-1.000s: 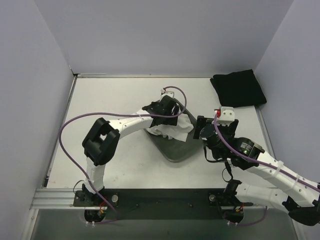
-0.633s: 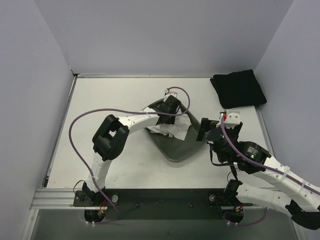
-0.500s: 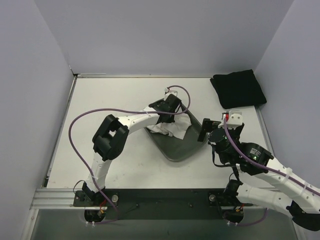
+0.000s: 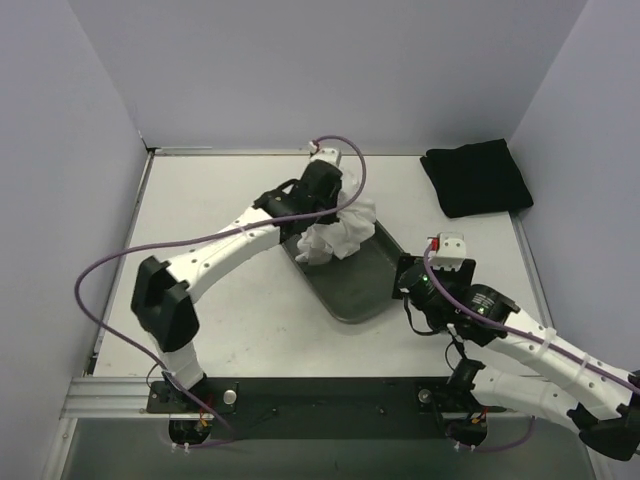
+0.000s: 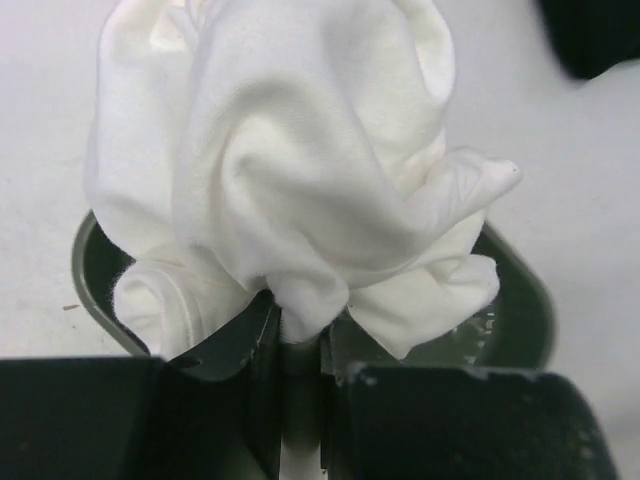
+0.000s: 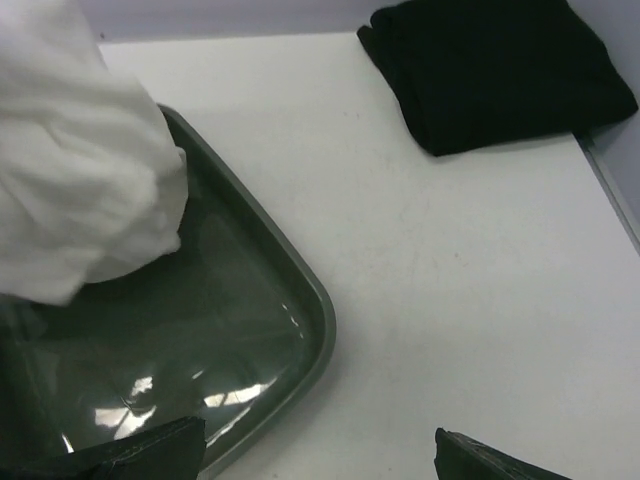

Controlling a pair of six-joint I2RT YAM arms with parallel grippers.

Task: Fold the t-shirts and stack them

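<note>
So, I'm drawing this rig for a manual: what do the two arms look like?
The left arm and right arm have white links and bulky black joints. A purple cable runs along each. A white block with a red mark sits by the right wrist.

white t-shirt (image 4: 335, 238) bunching over far half of tray (image 4: 350, 295), left arm (image 4: 235, 240) slanting across middle of table (image 4: 200, 200), open lane running between tray and black t-shirt (image 4: 476, 178)
</note>
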